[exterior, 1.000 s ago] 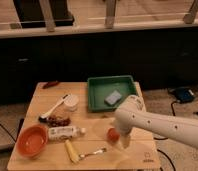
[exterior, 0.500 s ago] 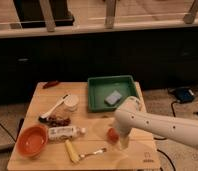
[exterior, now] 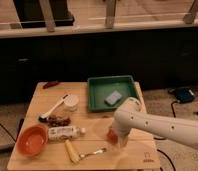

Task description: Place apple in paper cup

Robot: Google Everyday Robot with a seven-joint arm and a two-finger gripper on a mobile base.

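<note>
The apple (exterior: 112,135) sits on the wooden tabletop (exterior: 97,120), near the front edge and a bit to the right. Much of its red-orange skin shows. The hand (exterior: 117,139) is right on top of it, at the end of the big white arm (exterior: 157,127) that comes in from the right side. The hand covers only the right part of the apple, and the two look like they touch. I cannot tell if the hand is open or clamped on the apple, because the arm hides that part.

The paper cup (exterior: 70,102) stands upright, well apart from the apple. It is farther back and to the left, just beside the green tray (exterior: 99,81). A small blue-grey block (exterior: 112,97) lies inside the tray.

A tool with a white handle (exterior: 53,110) lies left of the cup, touching it or almost. A dark clump of grapes (exterior: 57,120) is just in front of that. A white bottle (exterior: 64,132) lies on its side in front of the grapes. An orange bowl (exterior: 32,140) sits at the front left corner. A yellow thing (exterior: 71,151) and a fork (exterior: 93,152) lie near the front edge, left of the apple.
</note>
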